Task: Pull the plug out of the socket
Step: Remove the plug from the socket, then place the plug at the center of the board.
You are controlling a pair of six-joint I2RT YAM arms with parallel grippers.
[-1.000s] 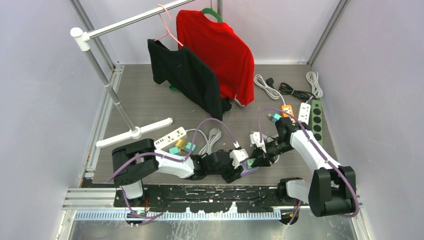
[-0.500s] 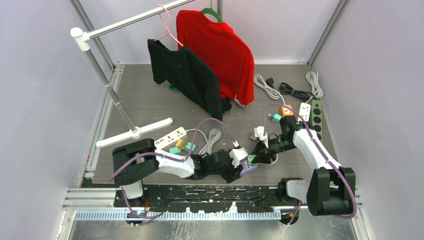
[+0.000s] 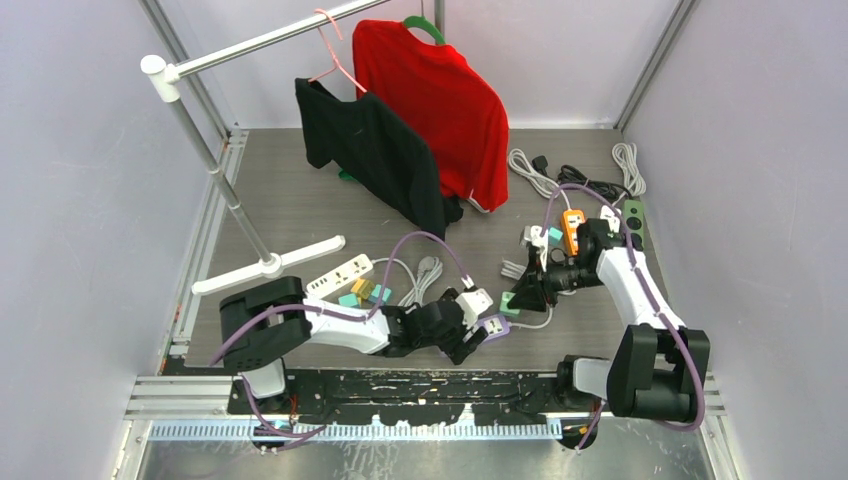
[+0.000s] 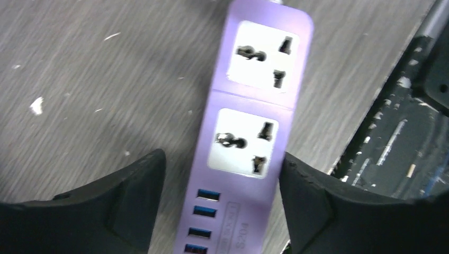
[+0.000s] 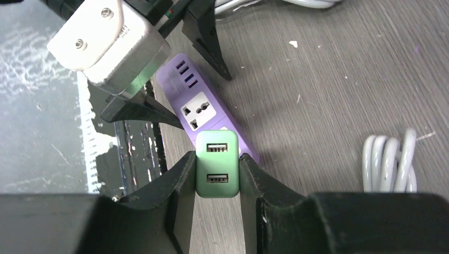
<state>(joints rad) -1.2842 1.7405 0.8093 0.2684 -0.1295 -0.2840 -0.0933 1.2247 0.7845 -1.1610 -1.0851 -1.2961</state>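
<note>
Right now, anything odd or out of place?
Nothing damaged or spilled. Green plug sits clamped in the right gripper, clear of the purple power strip; left gripper straddles it.

Pale lilac walls (image 3: 80,200) are closing in a grey wood-grain tabletop (image 3: 290,200) on three sides, with soft, even light spreading across it. A silver clothes rail (image 3: 260,40) is standing at the left on a white T-shaped foot (image 3: 270,265). An aluminium post (image 3: 655,62) is running up the back right corner, and a scuffed black mounting plate (image 3: 400,385) is lining the near edge.
</note>
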